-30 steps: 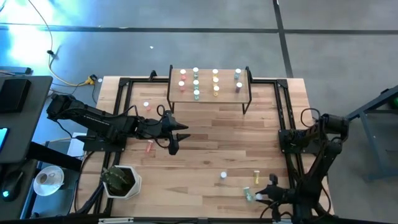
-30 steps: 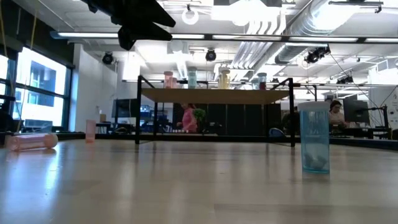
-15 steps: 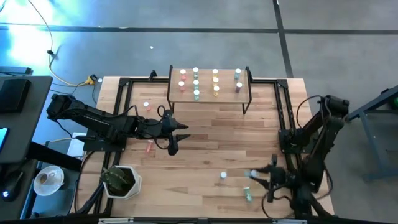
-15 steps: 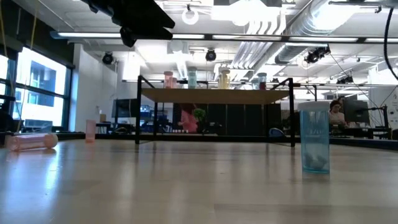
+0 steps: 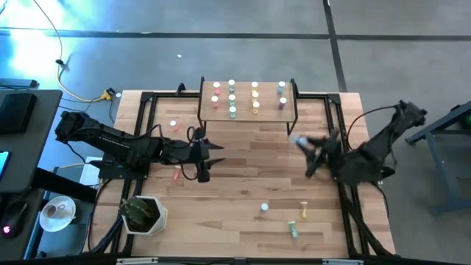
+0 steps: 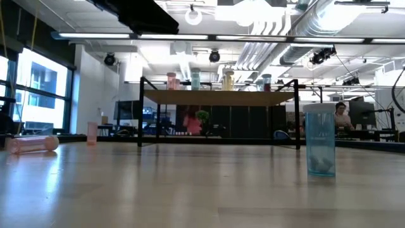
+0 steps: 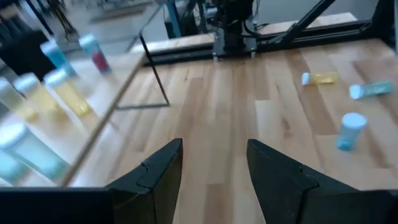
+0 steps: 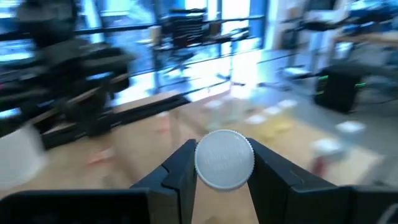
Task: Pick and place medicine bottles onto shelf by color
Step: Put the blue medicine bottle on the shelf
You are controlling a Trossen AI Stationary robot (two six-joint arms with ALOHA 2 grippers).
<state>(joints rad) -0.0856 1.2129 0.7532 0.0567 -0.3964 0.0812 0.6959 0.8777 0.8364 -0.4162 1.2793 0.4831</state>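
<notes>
A: Item, right end effector (image 5: 307, 151): clenched on a white-capped medicine bottle (image 8: 224, 159), carried high near the shelf (image 5: 247, 110).

B: Hazard?

A: Shelf rows crowded; a low approach could topple standing bottles, or the bottle lands in the wrong colour row.

B: Left end effector (image 7: 212, 168)?

A: Released, empty, mid-table.
</notes>
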